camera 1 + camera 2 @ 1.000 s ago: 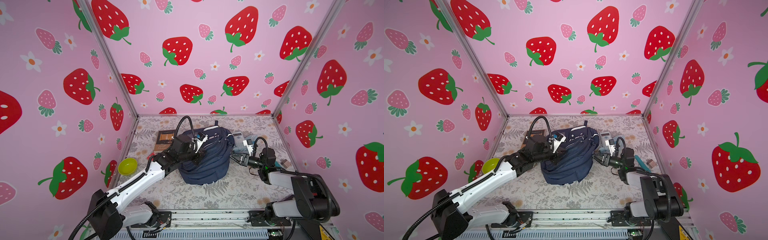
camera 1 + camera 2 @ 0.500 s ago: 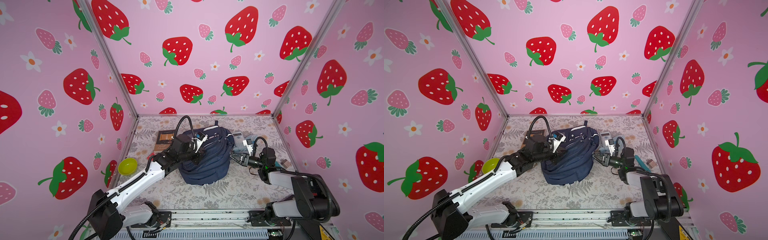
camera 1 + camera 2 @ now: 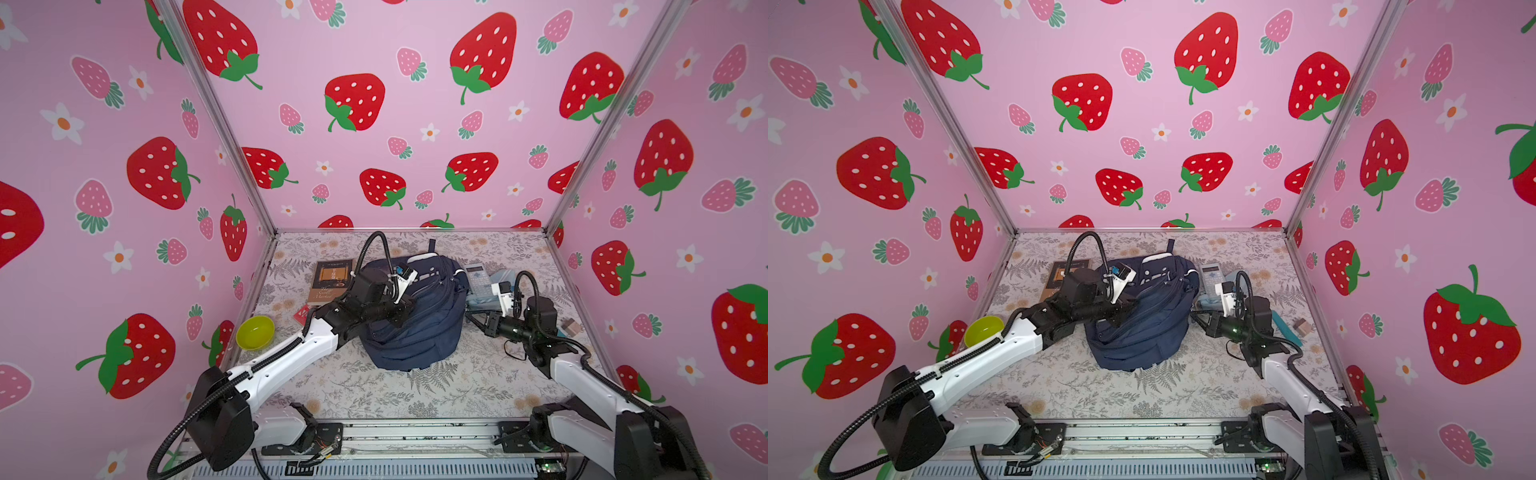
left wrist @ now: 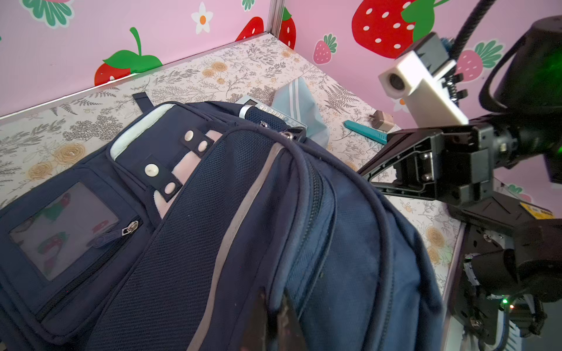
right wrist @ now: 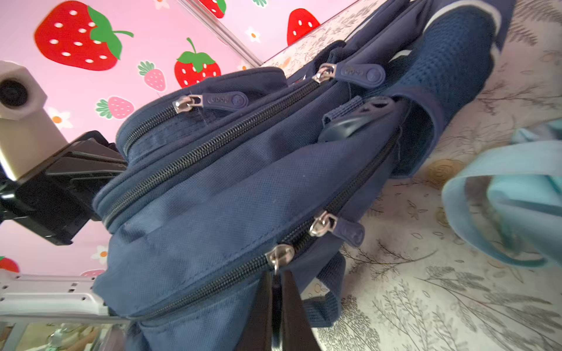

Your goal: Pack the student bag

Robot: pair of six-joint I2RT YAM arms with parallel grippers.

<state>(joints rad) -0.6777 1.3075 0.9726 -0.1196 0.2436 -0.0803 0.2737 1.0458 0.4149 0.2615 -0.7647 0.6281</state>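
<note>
Tabletop (image 3: 374,395) within strawberry walls (image 3: 395,124) bears student bag (image 3: 419,332); left hand (image 4: 275,316), right hand (image 5: 275,288) pinch it.

Enclosure walls (image 3: 374,137): pink, printed with red and pink strawberries, green leaves and white flowers with orange centres. The table cover (image 3: 415,399) is pale, with grey ferns and tan blossoms. The student bag (image 3: 415,332) is navy blue with thin grey-white stripes and silver zip sliders (image 5: 185,103). Near left, bowl (image 3: 254,331): lime green. Far left, book (image 3: 330,279): dark brown and orange. Far right, pouch (image 4: 296,100): light blue.

Top views high, facing down; wrist views close on student bag (image 4: 243,228) (shared).
</note>
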